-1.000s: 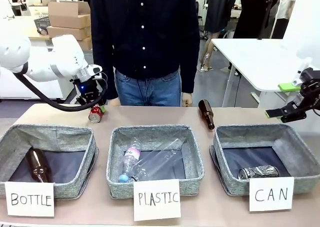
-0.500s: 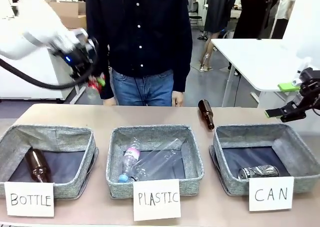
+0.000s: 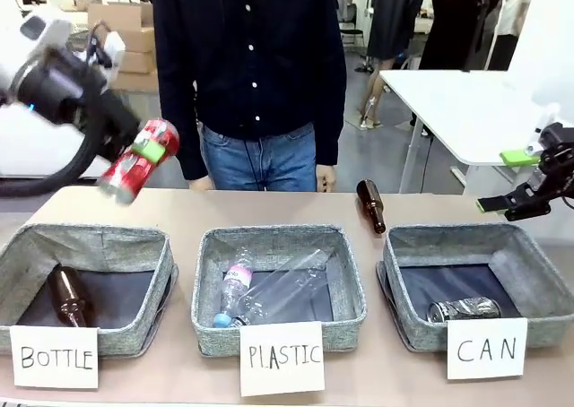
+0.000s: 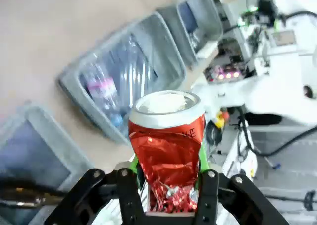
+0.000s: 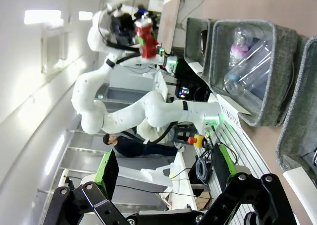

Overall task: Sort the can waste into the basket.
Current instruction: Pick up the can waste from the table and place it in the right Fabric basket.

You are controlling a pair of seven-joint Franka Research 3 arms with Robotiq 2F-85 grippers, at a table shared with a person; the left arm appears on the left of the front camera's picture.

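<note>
Half done: dark can (image 3: 463,309) lies in the basket (image 3: 448,235) at the right edge of the worktop (image 3: 269,208); red can (image 3: 136,161), clamped in the left gripper (image 4: 167,158), hangs above the worktop's left side (right gripper (image 3: 513,203) idle, jaws apart).

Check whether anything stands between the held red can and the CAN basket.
Yes, on the worktop. The red can in the left gripper hangs high; the PLASTIC basket and a brown bottle lie lower, and the right gripper hovers near the CAN basket.

red can (image 3: 126,170): crumpled, tilted, held aloft | dark can (image 3: 464,309): lying in CAN basket (image 3: 448,241)
</note>
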